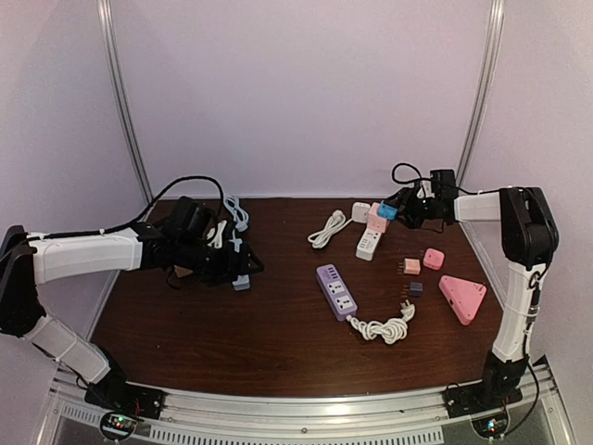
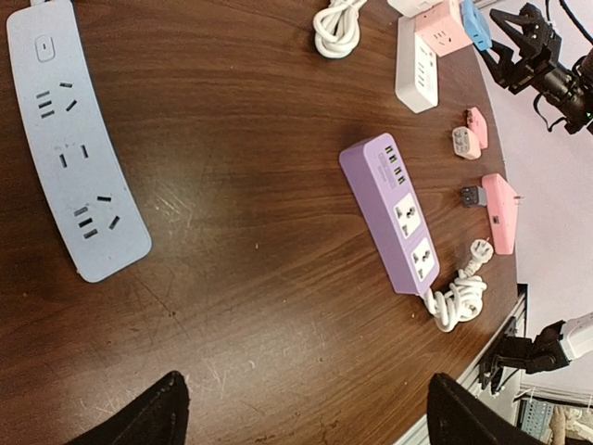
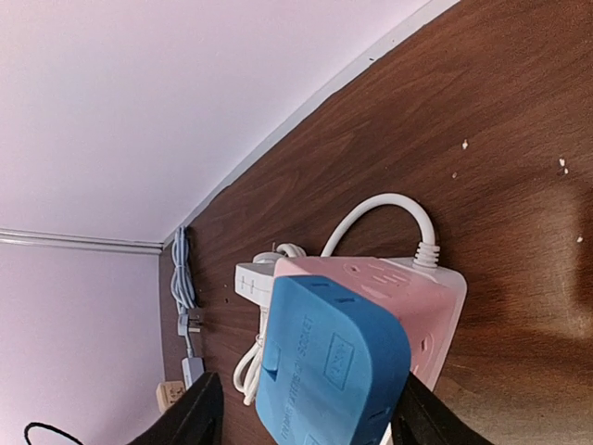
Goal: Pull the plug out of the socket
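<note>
The right pincer (image 3: 310,403) was seen open and set astride the blue plug (image 3: 329,371), one finger to each side, with a sliver of gap showing on one side, so no firm hold could be claimed. The plug was seated in the pink socket cube (image 3: 412,292), which rested toward the far right of the counter (image 3: 519,139), a white cable (image 3: 384,209) running out of its back. The step in hand was judged to be the taking of the plug, the pull not yet begun. For the next move, the fingers would need to be brought tight on the plug's flanks and the plug drawn straight out along its pins. As the cube was held down by nothing, it might well be lifted along. The left pincer (image 2: 310,422) was held wide open and empty, well apart, beside a pale blue power strip (image 2: 79,158).
</note>
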Controlling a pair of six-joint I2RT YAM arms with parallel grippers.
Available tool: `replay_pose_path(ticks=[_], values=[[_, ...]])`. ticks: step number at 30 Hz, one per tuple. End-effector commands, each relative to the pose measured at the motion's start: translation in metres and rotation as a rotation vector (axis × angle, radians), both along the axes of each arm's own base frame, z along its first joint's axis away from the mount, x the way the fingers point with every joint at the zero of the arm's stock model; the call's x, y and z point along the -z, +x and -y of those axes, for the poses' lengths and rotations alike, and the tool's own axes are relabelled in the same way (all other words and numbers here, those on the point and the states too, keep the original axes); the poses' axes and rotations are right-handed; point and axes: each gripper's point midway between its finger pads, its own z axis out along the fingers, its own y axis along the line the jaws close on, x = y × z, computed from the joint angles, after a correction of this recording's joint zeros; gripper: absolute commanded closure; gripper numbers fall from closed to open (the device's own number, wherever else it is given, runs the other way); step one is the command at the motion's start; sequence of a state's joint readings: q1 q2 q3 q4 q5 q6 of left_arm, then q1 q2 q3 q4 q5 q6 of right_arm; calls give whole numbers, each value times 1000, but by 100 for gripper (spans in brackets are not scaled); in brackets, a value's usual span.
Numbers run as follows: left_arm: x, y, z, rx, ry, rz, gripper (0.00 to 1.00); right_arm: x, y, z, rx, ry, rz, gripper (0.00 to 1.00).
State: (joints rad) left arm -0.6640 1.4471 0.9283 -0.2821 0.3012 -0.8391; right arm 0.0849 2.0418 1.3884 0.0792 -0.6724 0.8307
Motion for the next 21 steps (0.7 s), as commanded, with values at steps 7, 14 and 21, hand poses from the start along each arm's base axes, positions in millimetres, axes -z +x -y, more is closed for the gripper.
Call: replay_pose_path(ticks=[7,14,21], values=[[-16,8,8,-3,-36,56,10,0,0,-5,-4,121,-13,66],[-16,7,7,-2,-34,56,10,8,-11,-8,-12,163,-50,87],[-16,7,8,2,-37,55,10,14,-33,-18,-43,218,-84,97]])
